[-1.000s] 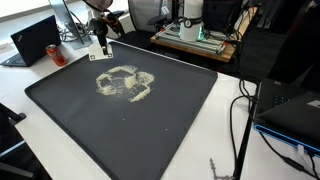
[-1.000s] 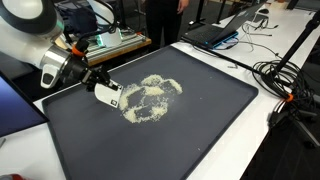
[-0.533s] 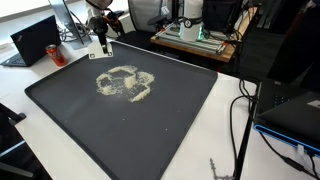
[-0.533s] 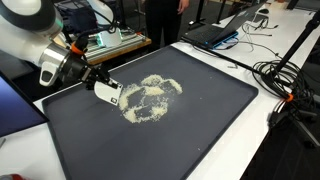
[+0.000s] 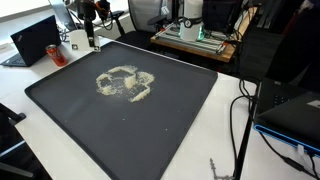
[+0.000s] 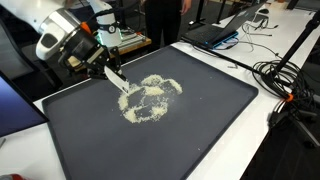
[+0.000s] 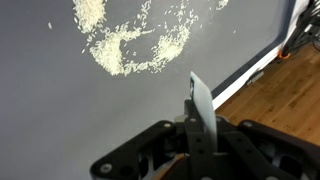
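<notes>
My gripper point(image 7: 201, 132) is shut on a flat white scraper blade point(image 7: 199, 100), which points edge-on toward the camera in the wrist view. In both exterior views the gripper point(image 5: 90, 30) point(image 6: 98, 62) hangs over the edge of the dark mat point(image 5: 150, 130) point(image 6: 180, 140). The scraper point(image 6: 115, 78) slants down toward a loose ring of pale grains point(image 5: 125, 83) point(image 6: 150, 98) point(image 7: 130, 45) and stays just clear of them. The grains lie scattered on the mat's middle.
The mat sits on a white table. A laptop point(image 5: 35, 40) and a red can point(image 5: 57, 56) stand beyond one corner. Another laptop point(image 6: 215, 32), cables point(image 6: 285, 75) point(image 5: 245, 120) and a green and white device point(image 5: 195, 30) border the mat. Wooden floor point(image 7: 285, 95) shows past the table edge.
The gripper has lifted and drawn back toward the mat's edge with the scraper, which has turned from face-on to edge-on. The grains have not moved.
</notes>
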Available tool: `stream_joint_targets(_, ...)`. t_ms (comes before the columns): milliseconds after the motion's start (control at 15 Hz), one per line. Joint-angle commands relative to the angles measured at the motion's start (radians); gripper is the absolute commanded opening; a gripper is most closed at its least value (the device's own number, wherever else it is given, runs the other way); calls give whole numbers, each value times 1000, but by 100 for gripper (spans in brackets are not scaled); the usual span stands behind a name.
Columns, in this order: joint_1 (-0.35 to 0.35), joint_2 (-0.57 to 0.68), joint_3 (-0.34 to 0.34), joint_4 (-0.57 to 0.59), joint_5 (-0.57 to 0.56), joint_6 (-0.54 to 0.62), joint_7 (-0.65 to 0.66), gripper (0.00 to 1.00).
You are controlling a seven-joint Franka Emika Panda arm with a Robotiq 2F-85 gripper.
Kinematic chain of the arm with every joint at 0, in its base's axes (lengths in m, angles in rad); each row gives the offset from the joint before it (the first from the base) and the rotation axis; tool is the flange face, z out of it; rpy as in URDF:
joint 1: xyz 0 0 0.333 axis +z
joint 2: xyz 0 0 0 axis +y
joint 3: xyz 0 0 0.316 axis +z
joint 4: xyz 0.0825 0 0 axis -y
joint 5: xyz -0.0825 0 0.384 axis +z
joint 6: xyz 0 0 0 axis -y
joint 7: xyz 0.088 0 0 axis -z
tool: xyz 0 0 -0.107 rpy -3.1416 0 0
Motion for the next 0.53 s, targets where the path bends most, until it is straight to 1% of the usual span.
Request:
stream_joint_targets(0, 65, -59, 7, -9, -164, 140, 46, 1)
stream_joint_targets(200, 87, -53, 19, 7, -339, 227, 70, 1)
stream_joint_targets(467, 74, -10, 20, 29, -614, 320, 128, 1)
